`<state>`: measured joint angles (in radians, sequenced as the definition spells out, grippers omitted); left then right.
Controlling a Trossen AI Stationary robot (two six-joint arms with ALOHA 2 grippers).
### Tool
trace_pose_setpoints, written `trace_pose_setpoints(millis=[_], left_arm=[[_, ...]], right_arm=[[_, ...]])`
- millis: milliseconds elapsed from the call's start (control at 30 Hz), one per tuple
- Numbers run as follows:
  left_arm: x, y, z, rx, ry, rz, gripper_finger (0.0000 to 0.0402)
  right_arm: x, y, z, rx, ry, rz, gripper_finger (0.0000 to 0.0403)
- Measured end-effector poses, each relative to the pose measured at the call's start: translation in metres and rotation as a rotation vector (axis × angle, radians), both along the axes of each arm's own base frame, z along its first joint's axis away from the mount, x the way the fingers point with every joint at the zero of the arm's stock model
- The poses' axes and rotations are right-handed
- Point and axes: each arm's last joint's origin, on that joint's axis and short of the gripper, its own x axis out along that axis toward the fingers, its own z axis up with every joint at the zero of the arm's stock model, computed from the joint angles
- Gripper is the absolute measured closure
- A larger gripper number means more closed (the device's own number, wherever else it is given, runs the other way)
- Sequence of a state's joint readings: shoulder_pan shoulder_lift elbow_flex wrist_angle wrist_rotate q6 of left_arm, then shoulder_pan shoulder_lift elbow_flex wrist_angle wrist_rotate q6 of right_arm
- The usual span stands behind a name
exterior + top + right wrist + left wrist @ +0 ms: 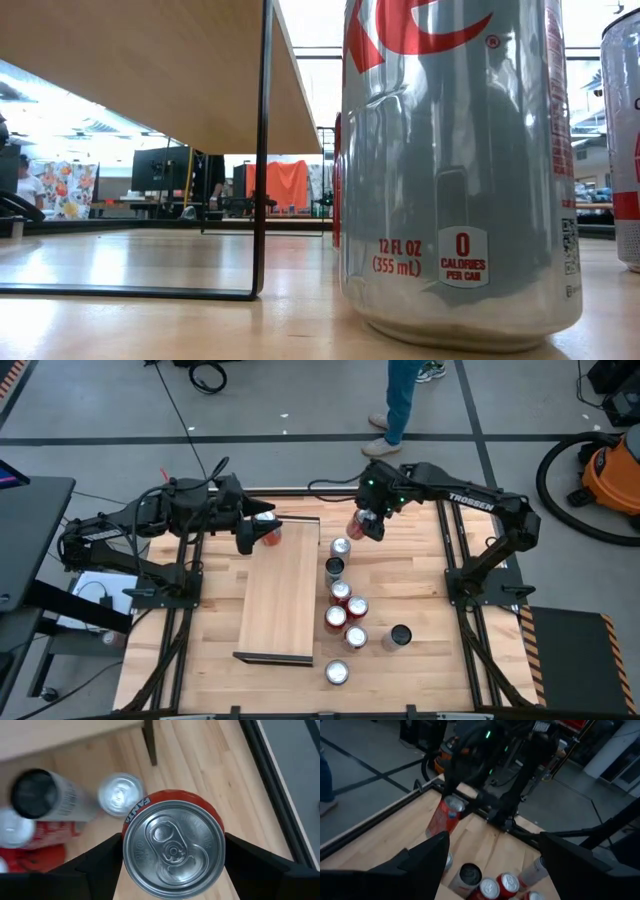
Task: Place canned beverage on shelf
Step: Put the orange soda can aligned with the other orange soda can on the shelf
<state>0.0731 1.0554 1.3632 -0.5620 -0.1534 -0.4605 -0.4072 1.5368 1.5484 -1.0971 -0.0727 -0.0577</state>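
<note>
My right gripper is shut on an orange-red canned beverage, in the air over the table's far part, right of the shelf. The shelf is a pale board on dark legs. A red can stands at the shelf's far left corner. My left gripper is open beside it, with nothing between its fingers. Several more cans stand on the tabletop right of the shelf. My right gripper pinches the can between its two fingers, one on each opposite side wall just below the top rim. The fingers come from above, slanting down. The can hangs lifted clear of the table, tilted, its pull-tab top toward the wrist.
A silver diet cola can stands close to the table's near edge, and a dark-topped can stands at the cluster's right. A person's legs show beyond the far edge, and an orange vacuum is at the far right.
</note>
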Motion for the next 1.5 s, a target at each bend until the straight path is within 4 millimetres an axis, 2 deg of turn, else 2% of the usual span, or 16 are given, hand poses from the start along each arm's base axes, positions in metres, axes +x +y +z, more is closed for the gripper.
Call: trace_pose_setpoints(millis=[133,367,600,900,1067,1267,1367,1500], left_arm=[[-0.002,0.0,-0.005,-0.032,0.049,-0.022,0.0084],[-0.005,0.012,-0.01,-0.087,0.101,-0.057,0.0084],[-0.008,0.024,-0.011,-0.105,0.105,-0.144,0.0084],[-0.012,0.032,-0.013,-0.083,0.131,-0.178,0.0084],[-0.014,0.031,-0.018,-0.098,0.185,-0.192,0.0084],[-0.016,0.028,-0.022,-0.139,0.223,-0.193,0.0084],[-0.016,0.023,-0.023,-0.152,0.233,-0.207,0.0084],[-0.015,0.018,-0.024,-0.153,0.251,-0.199,0.0084]], right_arm=[[0.005,0.009,0.021,0.008,-0.082,-0.009,0.0089],[0.015,0.029,0.044,0.04,-0.206,0.002,0.0089],[0.035,0.045,0.054,0.078,-0.279,0.003,0.0089],[0.074,0.045,0.064,0.048,-0.258,0.021,0.0089],[0.094,0.041,0.06,0.024,-0.245,0.094,0.0089],[0.115,0.031,0.034,0.07,-0.184,0.178,0.0089],[0.12,0.026,0.025,0.067,-0.157,0.199,0.0088],[0.119,0.023,0.024,0.054,-0.146,0.215,0.0088]])
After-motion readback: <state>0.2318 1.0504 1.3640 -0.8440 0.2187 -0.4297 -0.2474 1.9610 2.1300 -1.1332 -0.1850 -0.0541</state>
